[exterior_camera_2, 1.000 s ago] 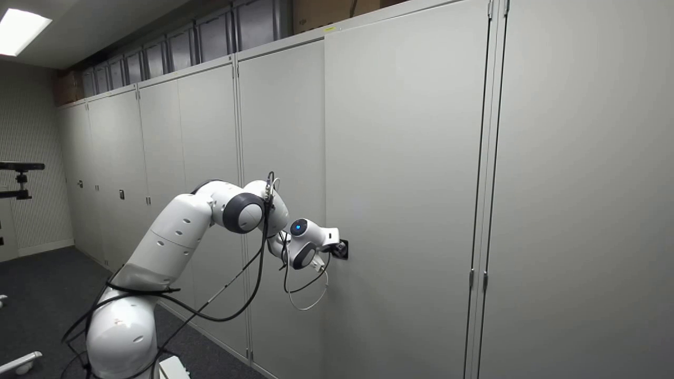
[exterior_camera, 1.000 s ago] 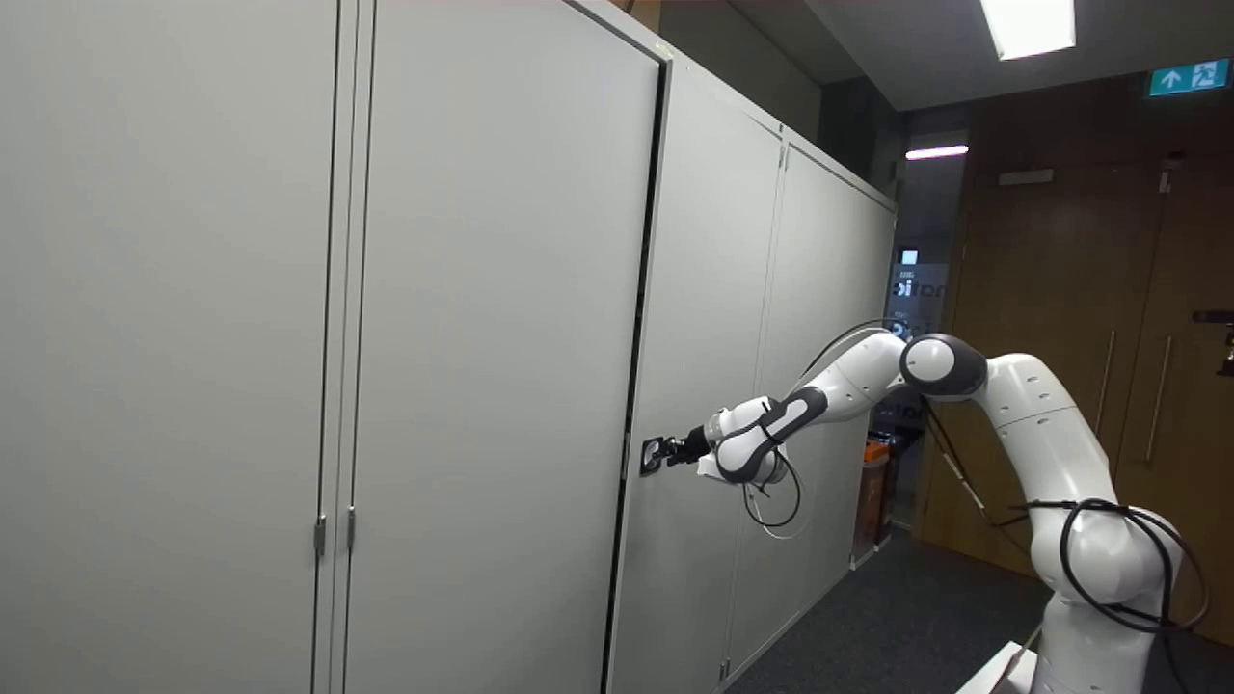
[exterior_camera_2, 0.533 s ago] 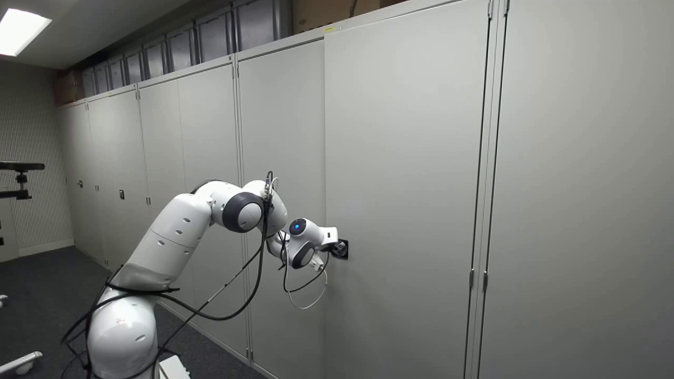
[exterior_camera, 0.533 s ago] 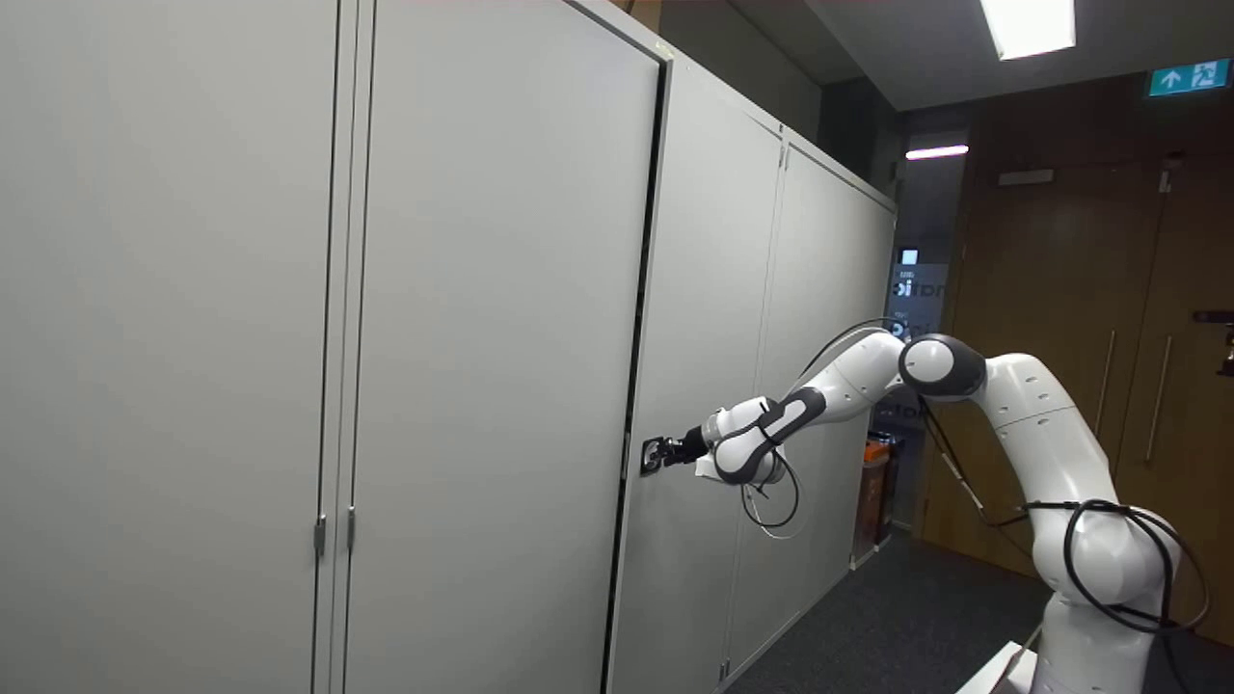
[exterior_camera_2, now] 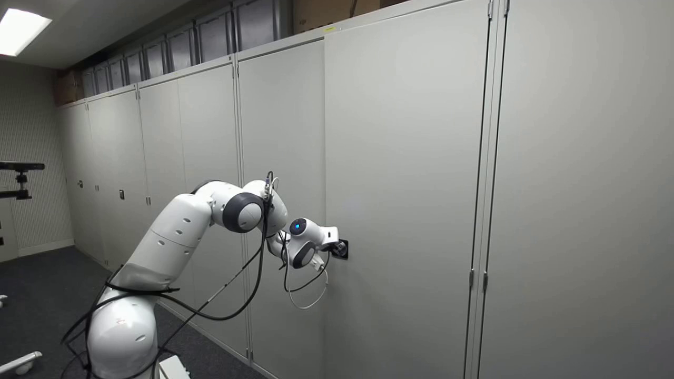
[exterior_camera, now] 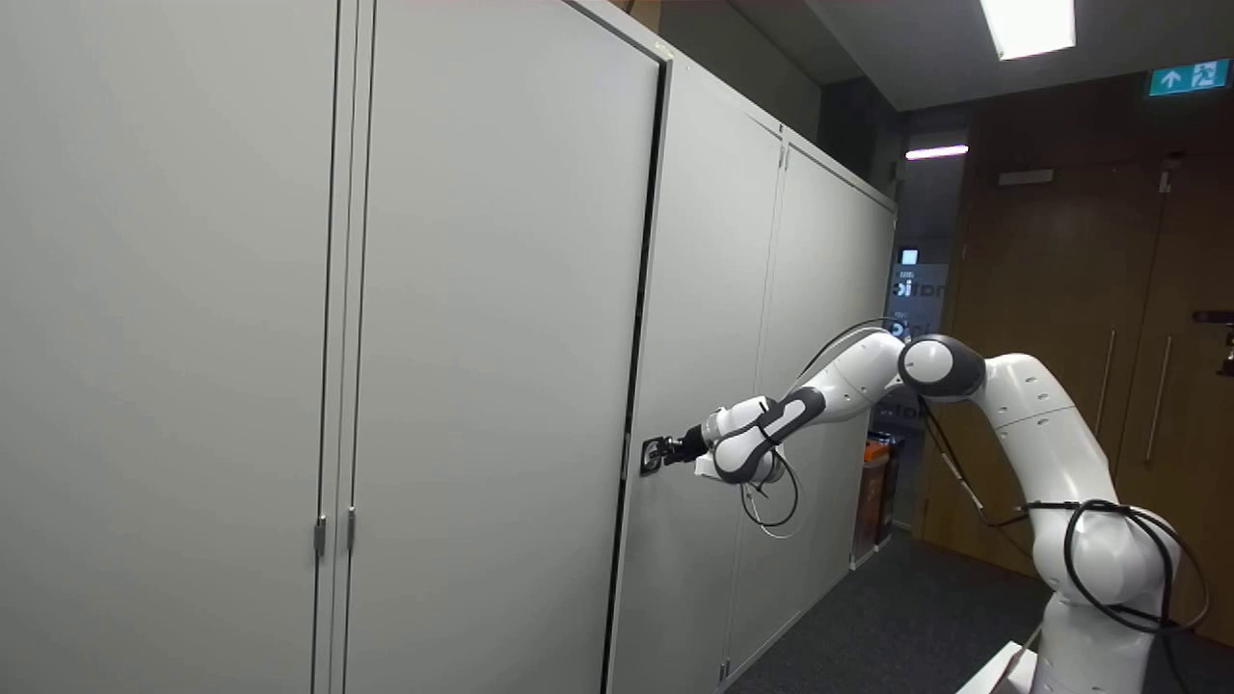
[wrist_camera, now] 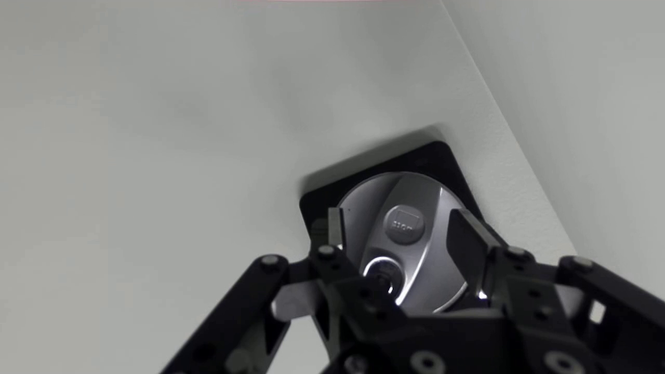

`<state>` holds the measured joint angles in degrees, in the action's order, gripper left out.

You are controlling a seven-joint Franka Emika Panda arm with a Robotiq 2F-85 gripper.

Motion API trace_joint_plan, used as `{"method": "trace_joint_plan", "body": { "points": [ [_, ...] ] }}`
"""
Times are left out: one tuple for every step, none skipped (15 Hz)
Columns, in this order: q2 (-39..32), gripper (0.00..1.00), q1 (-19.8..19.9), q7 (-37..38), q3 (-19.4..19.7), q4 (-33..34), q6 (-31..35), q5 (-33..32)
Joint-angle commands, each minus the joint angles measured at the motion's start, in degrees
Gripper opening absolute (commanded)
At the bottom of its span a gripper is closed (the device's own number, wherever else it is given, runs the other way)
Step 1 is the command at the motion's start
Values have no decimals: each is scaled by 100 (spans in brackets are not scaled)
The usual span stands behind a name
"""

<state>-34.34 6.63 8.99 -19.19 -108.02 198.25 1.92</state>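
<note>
Handle (wrist_camera: 404, 226) near cabinet door edge (wrist_camera: 494, 118)

Grey cabinets (exterior_camera_2: 405, 158) bear a handle (wrist_camera: 400, 249) and, atop, seemingly plastic bins (exterior_camera_2: 214, 39).

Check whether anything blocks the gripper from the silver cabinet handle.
Nothing visible does. In the wrist view the gripper, fingers spread, faces the silver handle directly; whether they touch it, I cannot tell.
</note>
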Motion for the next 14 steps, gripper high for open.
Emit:
{"method": "trace_joint_plan", "body": {
  "points": [
    [-121,59,-136,17,108,254,0,98],
    [-133,59,-141,17,110,264,0,100],
    [-145,59,-144,17,112,275,0,102],
    [-166,58,-150,15,115,299,0,101],
    [-188,58,-152,13,116,326,0,98],
    [-216,59,-159,14,117,357,0,100],
    [-232,60,-170,14,125,379,0,100],
    [-261,61,-153,12,117,408,0,78],
    [-269,62,-163,13,127,424,0,80],
    [-285,62,-172,14,133,447,0,84],
    [-296,63,-182,15,138,470,0,90],
    [-312,63,-185,14,140,490,0,90],
    [-336,64,-188,14,145,520,0,92],
    [-355,63,-190,13,150,545,0,93]
  ]
}}
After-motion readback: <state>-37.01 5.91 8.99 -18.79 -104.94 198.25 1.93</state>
